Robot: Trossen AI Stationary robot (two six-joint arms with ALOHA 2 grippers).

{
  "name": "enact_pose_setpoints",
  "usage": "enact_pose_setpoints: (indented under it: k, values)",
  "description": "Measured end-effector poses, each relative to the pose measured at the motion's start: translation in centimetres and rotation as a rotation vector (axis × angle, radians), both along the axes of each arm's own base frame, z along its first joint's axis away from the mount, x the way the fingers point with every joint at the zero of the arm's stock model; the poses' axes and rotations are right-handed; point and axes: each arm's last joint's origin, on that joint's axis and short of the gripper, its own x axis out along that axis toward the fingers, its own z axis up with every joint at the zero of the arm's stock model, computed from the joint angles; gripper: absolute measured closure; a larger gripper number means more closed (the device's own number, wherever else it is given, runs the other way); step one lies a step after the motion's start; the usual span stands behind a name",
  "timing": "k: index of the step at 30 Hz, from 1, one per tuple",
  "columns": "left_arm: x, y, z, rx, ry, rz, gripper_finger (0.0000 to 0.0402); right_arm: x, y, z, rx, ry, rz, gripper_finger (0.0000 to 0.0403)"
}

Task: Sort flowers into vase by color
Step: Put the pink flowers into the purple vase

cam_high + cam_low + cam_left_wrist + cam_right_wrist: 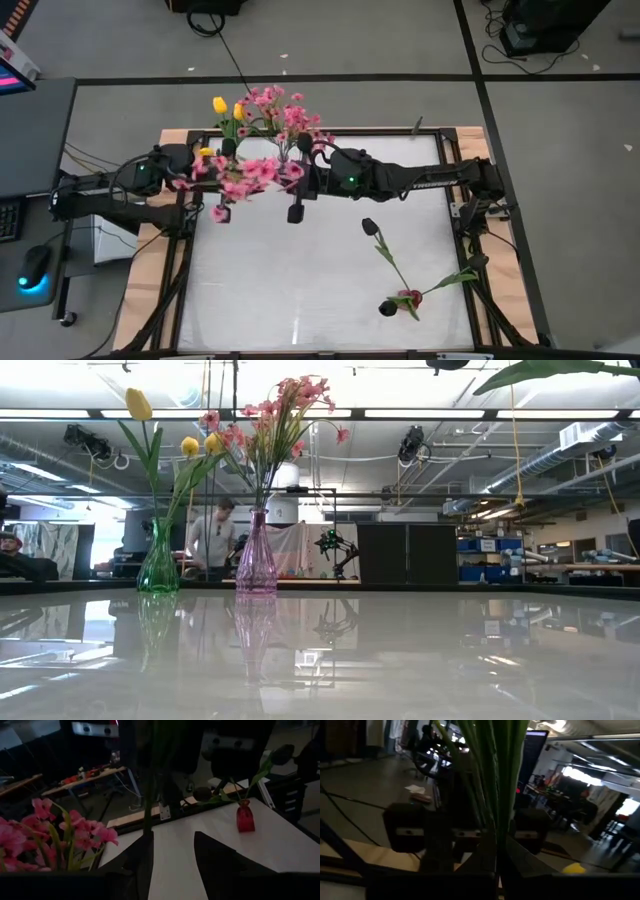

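Observation:
A spray of pink blossoms (245, 175) hangs in the air over the table's far left part, between my two arms. My right gripper (498, 866) is shut on its green stems. My left gripper (172, 862) is open beside the blossoms (75, 832). A dark stem (147, 805) runs past one of its fingers; whether they touch, I cannot tell. At the far edge a green vase (158, 568) holds yellow tulips (222, 106), and a pink vase (256, 565) holds pink sprays (283, 112). A red vase (243, 818) near the right edge holds dark tulips (370, 228). My right gripper pinches several green stems (494, 822) of the pink spray between its two fingers, reaching in from the table's right. The stems run across the fingers. The spray is lifted clear of the table, and its blossoms (245, 175) spread toward my left arm.
The white table top (300, 290) lies bare in its middle and near part. The red vase (405, 298) stands near the right edge, its leaves and stems spreading outward. A wooden frame (150, 260) borders the table. People stand in the room behind (213, 535).

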Motion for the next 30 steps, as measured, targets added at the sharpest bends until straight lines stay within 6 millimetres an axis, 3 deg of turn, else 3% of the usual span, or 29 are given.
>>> enact_pose_setpoints:
  k: [30]
  values:
    - [0.1, 0.1, -0.2, 0.0, 0.014, 0.037, 0.0255, -0.1, 1.3, -0.4, 0.057, 0.038, -0.005, 0.0391]
